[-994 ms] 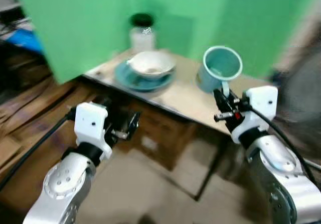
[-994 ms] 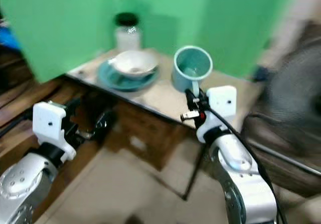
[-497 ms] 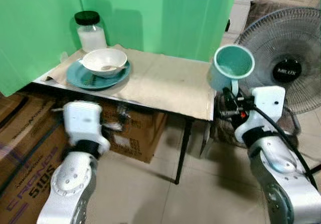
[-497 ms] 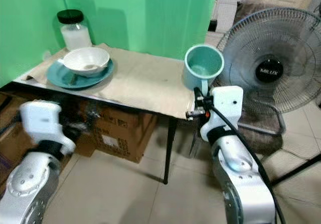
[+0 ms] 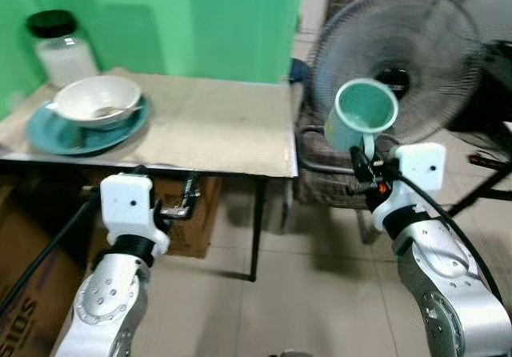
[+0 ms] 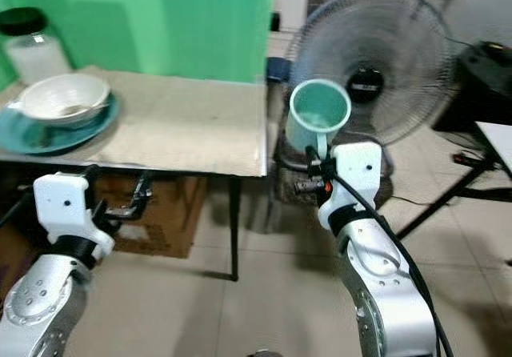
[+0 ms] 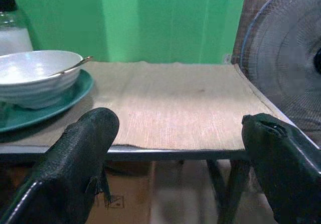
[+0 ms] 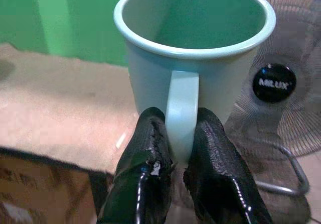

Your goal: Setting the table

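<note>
A pale green mug (image 5: 362,115) hangs in the air to the right of the table, in front of the fan. My right gripper (image 8: 179,151) is shut on the mug's handle (image 8: 181,112). A low table (image 5: 216,129) covered with a tan cloth stands ahead on the left. On its far left a white bowl (image 5: 94,99) with a spoon rests on a teal plate (image 5: 48,138). A glass jar (image 5: 58,46) with a black lid stands behind them. My left gripper (image 7: 180,156) is open, higher than the table's front edge.
A large standing fan (image 5: 400,41) is right of the table, behind the mug. A green backdrop (image 5: 176,17) rises behind the table. A cardboard box (image 5: 188,225) sits under the table. A black stand leg (image 5: 480,193) crosses the tiled floor at right.
The camera has swung to the right: the table and dishes have slid left in view and the fan is now right of centre. The mug stays in my right gripper.
</note>
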Robot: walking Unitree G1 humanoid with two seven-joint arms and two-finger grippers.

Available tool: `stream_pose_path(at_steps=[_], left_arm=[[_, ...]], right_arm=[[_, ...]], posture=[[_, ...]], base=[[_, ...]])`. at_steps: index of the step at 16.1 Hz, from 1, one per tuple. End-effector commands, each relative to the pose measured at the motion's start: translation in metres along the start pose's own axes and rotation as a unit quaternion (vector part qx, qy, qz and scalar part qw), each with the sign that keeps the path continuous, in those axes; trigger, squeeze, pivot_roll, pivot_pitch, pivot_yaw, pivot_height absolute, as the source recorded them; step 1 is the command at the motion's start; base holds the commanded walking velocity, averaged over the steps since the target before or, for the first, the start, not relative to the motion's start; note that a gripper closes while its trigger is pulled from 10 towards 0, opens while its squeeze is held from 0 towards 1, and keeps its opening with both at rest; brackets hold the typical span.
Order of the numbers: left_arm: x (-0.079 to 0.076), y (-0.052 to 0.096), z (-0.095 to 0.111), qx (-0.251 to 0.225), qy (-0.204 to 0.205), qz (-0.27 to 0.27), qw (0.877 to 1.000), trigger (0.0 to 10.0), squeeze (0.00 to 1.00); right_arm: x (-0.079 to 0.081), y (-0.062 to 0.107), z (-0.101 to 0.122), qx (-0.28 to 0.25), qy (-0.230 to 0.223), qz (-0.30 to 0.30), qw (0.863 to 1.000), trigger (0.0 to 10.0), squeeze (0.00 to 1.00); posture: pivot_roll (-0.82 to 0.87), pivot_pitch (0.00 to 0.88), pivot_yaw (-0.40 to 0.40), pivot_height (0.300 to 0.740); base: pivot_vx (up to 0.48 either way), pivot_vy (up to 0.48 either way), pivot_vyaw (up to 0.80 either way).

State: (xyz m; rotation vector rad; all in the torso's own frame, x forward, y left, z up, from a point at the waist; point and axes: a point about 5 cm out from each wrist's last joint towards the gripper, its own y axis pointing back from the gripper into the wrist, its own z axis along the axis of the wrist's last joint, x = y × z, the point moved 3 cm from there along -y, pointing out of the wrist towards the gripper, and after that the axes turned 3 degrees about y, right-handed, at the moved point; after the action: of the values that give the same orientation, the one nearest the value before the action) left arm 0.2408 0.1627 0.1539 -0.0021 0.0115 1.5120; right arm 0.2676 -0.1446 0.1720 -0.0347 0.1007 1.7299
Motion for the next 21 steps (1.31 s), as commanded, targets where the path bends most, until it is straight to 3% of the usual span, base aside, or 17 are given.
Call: stream_pose_path(at_steps=[1,8,21], left_arm=[[0.001,0.002,0.003,0.0,-0.002,0.0,1.0,10.0,0.0],[0.009,-0.007,0.006,-0.004,-0.016,0.003,1.0,10.0,0.0],[0.002,-0.019,0.011,-0.01,-0.024,-0.032,0.999,10.0,0.0]], right_arm=[[0.0,0.001,-0.005,0.012,-0.006,0.007,1.0,10.0,0.0],[-0.008,-0.001,-0.014,0.039,0.005,-0.019,0.999,10.0,0.0],[-0.013,0.0,-0.009,0.037,0.0,-0.058,0.998,10.0,0.0]], posture=[[0.06,0.0,-0.057,0.74],[0.05,0.0,-0.031,0.74],[0.02,0.0,0.004,0.74]], base=[[0.0,0.0,-0.8],[0.0,0.0,-0.8],[0.0,-0.37,-0.8]])
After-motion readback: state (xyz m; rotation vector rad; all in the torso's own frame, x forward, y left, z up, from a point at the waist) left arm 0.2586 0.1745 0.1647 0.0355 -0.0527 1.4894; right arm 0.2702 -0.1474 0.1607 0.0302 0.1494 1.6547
